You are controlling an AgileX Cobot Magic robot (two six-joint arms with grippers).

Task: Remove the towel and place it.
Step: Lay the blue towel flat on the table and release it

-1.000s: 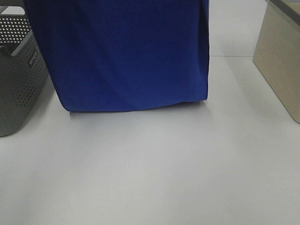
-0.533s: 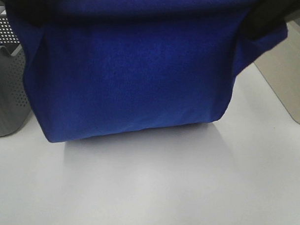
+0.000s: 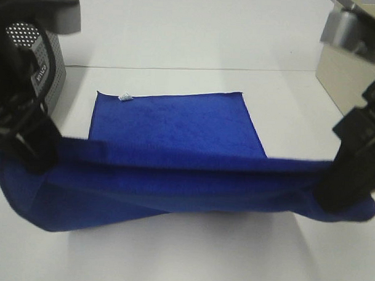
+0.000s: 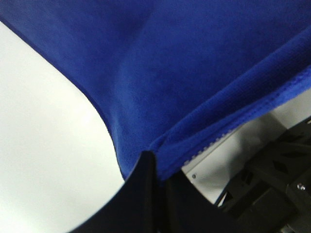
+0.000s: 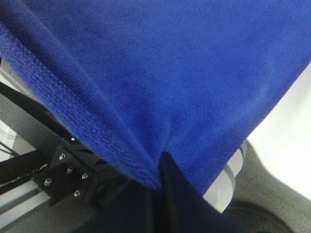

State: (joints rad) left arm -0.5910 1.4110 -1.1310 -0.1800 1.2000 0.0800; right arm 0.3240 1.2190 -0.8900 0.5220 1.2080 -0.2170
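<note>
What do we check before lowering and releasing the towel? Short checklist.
1. The left gripper is shut on a near corner of the towel: ok.
2. The right gripper is shut on the other near corner: ok.
3. Far half lies flat on the table, white tag showing: ok.
4. Held edge stretched straight between the grippers: ok.
5. Laid part apart from the basket: ok.
6. Height of held edge over the table: cannot tell.
</note>
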